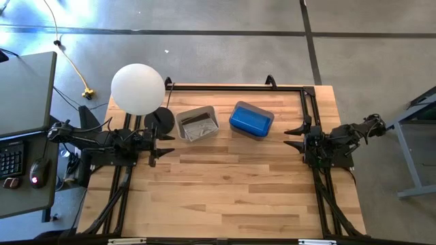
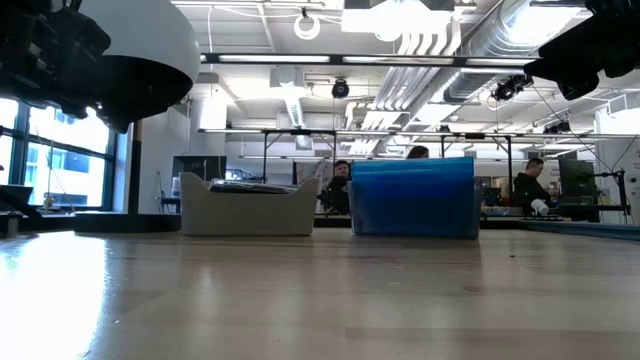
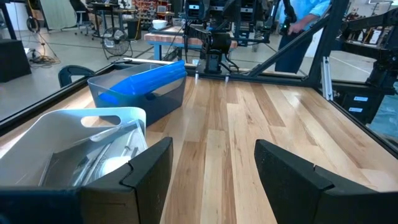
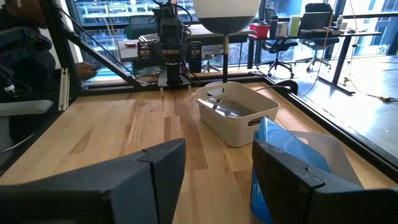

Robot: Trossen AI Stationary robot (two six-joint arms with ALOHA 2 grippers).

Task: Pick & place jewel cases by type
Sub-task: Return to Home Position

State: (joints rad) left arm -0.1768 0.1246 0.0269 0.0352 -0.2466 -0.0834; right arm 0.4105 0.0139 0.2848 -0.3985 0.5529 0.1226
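arms parking at home, sorting looking done | left hand [image 1: 163,145], right hand [image 1: 293,137] both gaping open, holding nothing | blue cases [image 1: 251,117] sitting in far right tub [image 1: 264,134] | next: just idling, I'm guessing

Bright even light, pale glare on floor [image 1: 136,17], ceiling lamps [image 2: 385,15] mirrored on table [image 2: 300,300]
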